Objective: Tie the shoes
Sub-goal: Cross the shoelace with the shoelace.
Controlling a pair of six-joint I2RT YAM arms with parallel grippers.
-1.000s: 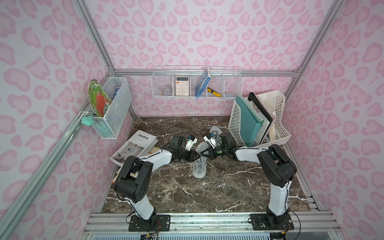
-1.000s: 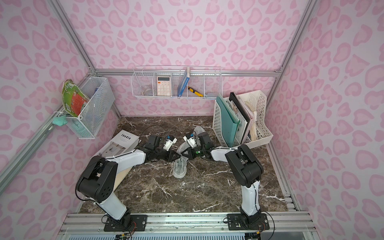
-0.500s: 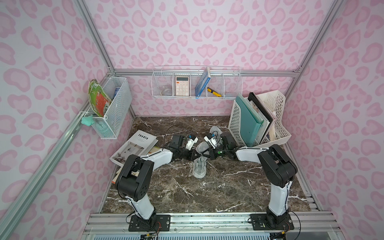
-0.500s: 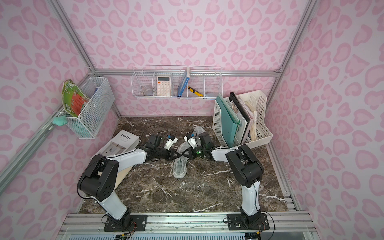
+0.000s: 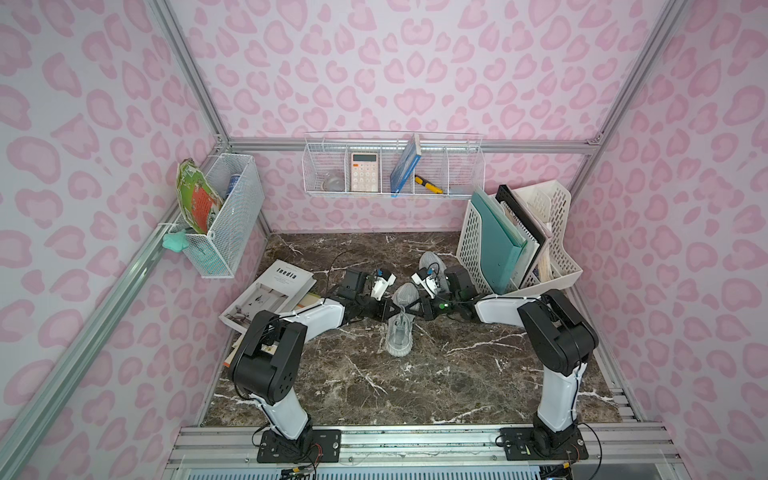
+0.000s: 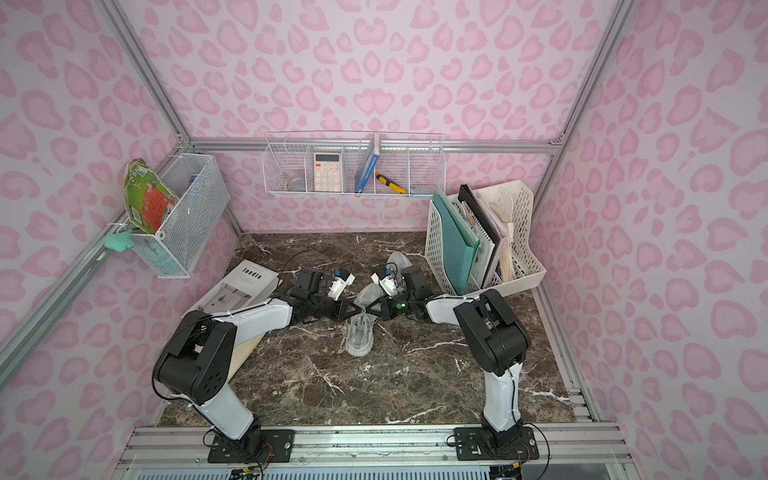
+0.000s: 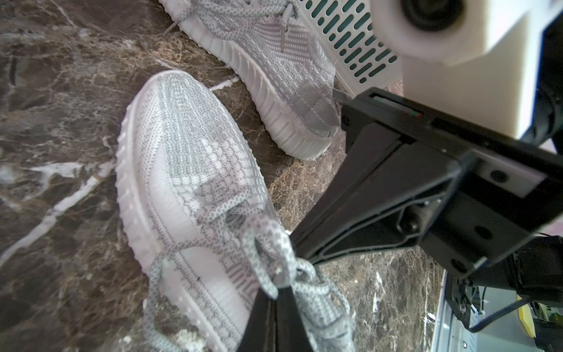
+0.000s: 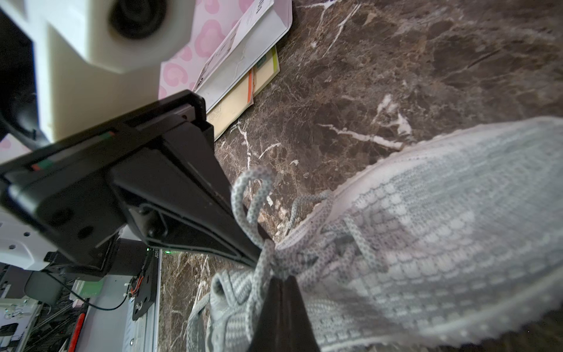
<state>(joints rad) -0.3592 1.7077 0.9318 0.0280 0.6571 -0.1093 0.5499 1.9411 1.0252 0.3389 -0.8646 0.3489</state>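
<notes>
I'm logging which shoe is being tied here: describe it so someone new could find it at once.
On the brown marble table, look midway between the two arms. The grey knit shoe sits there in the open. Its twin lies farther back by the white file rack; only this one has the left gripper and right gripper pinching its laces.

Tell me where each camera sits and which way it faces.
Top views: above the front rail, looking down at the table; both arms, left gripper and right gripper meeting at the near shoe.
Left wrist: on the left arm, facing the laces its gripper pinches; right gripper opposite, far shoe behind.
Right wrist: on the right arm, facing the laces its gripper pinches; left gripper opposite, book behind.
Shared: both wrist views show the near shoe and laces.
</notes>
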